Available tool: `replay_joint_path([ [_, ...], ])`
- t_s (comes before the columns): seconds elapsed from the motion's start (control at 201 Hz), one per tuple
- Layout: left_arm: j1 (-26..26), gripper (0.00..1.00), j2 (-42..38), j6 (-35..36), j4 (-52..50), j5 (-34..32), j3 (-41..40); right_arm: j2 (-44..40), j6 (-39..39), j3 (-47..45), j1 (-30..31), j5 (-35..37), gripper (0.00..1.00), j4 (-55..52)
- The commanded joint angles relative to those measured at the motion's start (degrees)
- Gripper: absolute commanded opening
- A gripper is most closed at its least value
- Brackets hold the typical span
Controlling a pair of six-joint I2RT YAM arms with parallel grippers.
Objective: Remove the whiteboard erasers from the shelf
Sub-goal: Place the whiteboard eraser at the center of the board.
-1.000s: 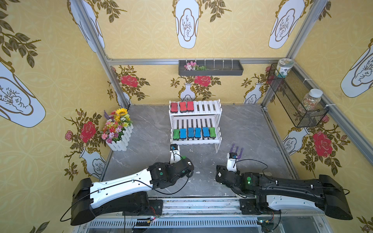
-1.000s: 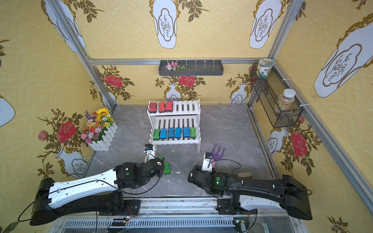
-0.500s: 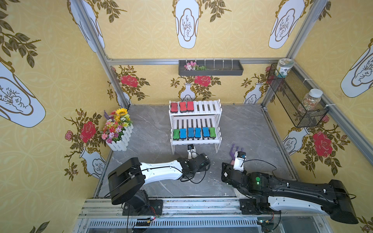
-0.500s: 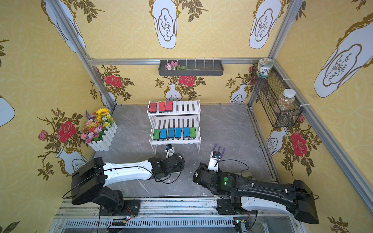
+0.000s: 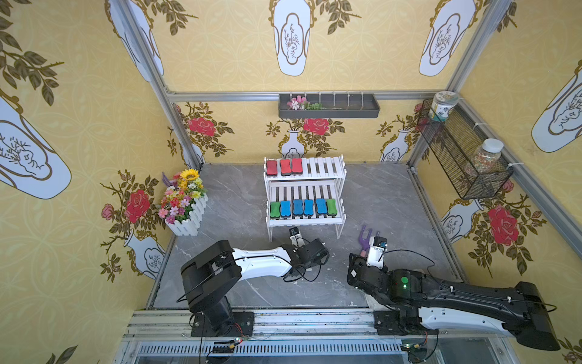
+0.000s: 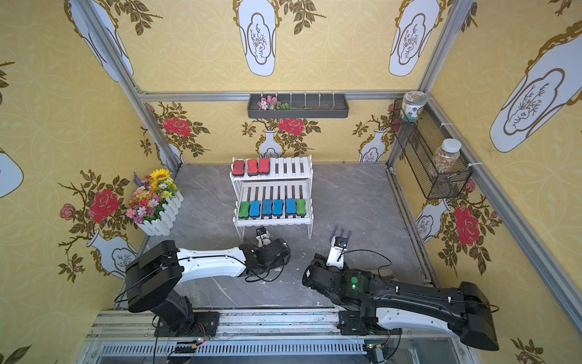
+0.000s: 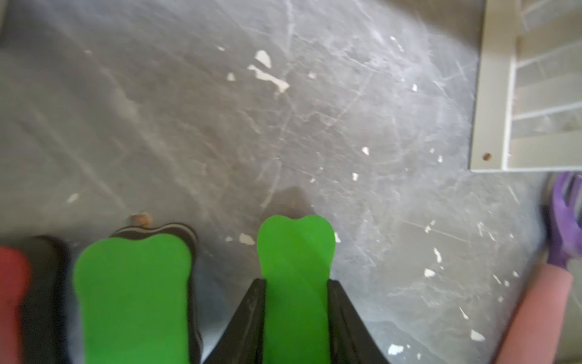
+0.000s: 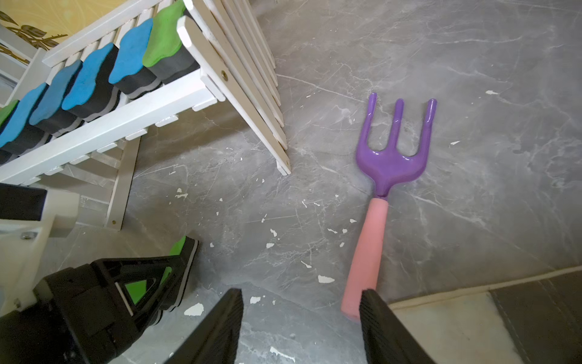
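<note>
Erasers (image 5: 297, 208) sit on the shelf (image 5: 321, 167) in two rows: three red ones (image 5: 285, 167) packed at one end of the upper tier, and six along the front of the lower tier, green at each end with four blue between. Each is a bone-shaped pad with a waisted middle, a coloured foam top over a dark base (a pale stripe runs through that base, seen in the right wrist view). The shelf stands toward the back of the grey floor (image 5: 393, 205), midway between the side walls.

The left gripper (image 7: 296, 283) is clamped on a green eraser (image 7: 296, 249), its black jaws pressing the two long sides, down near the floor in front of the shelf; whether the pad touches the floor I cannot tell. Just beside it on the floor lie a second green pad (image 7: 132, 293) and, blurred, a red pad (image 7: 12, 293).

The right gripper (image 8: 302, 318) has its jaws apart and grips nothing, close by the pink handle of a purple fork (image 8: 392, 148) that lies flat near the shelf's front leg.
</note>
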Motion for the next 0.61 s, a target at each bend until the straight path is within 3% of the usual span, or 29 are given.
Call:
replay_joint_path([
  [0.0,-0.4,0.35,2.5,-2.3,-5.7,-1.8,1.9,-0.1,0.6,-0.1,0.0,1.6,0.64,-0.2],
  [0.264,-0.8,0.48,2.2,-3.0,-7.2,-1.8,2.3,-0.3,2.4,0.6,0.5,2.5,0.65,-2.5],
  [0.602,-2.0,0.59,-1.5,-1.4,-8.4,-4.0,2.1,-3.0,3.5,0.8,0.8,4.2,0.67,-4.5],
])
